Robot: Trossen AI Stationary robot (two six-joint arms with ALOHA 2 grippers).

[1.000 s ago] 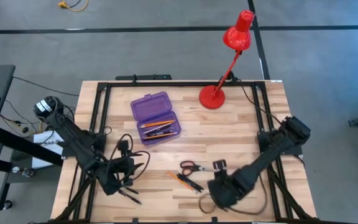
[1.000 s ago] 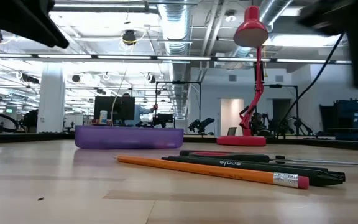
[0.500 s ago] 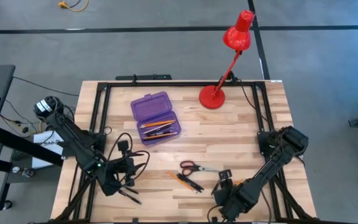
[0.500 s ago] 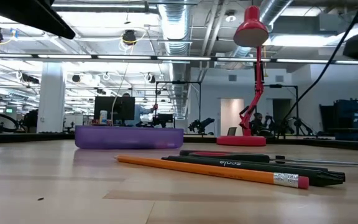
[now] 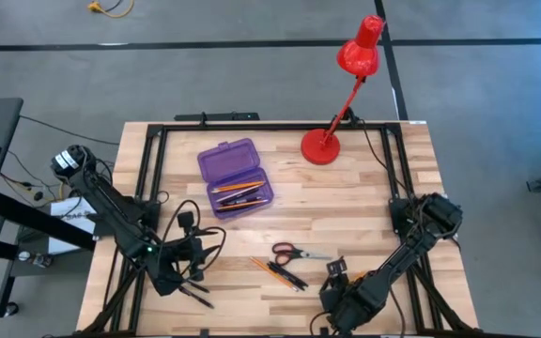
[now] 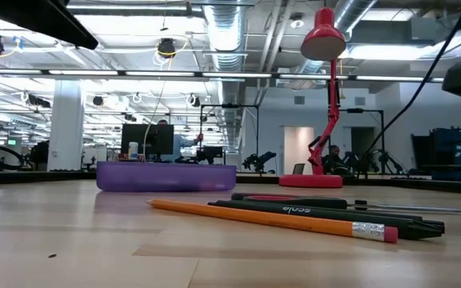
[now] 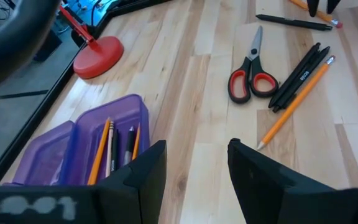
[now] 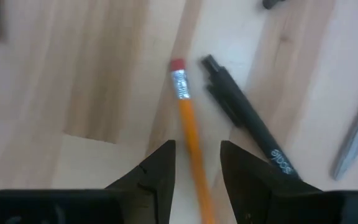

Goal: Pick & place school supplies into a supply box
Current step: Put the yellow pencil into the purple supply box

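Note:
The purple supply box (image 5: 236, 178) (image 6: 166, 176) (image 7: 86, 149) lies open at the far middle of the table, with pencils and pens in its tray. Near the table's near edge lie the red-handled scissors (image 5: 294, 252) (image 7: 252, 74), black pens (image 5: 287, 275) (image 6: 326, 214) (image 8: 247, 121) and an orange pencil (image 6: 270, 218) (image 7: 294, 106) (image 8: 188, 118). My right gripper (image 5: 334, 272) (image 8: 197, 146) hangs open above the table just right of them. In its wrist view its fingers frame the pencil's shaft without touching. My left gripper (image 5: 191, 268) (image 7: 196, 144) waits open at the near left.
A red desk lamp stands on its round base (image 5: 320, 147) (image 6: 320, 180) (image 7: 98, 56) at the far right of the box. Another black pen (image 7: 294, 22) lies beyond the scissors' tip. Black frame rails (image 5: 148, 169) edge the table, and cables (image 5: 209, 244) trail by my left arm.
My right gripper has drawn back toward the table's near edge, mostly in the first half second, then almost stopped. The supplies and the box have not moved.

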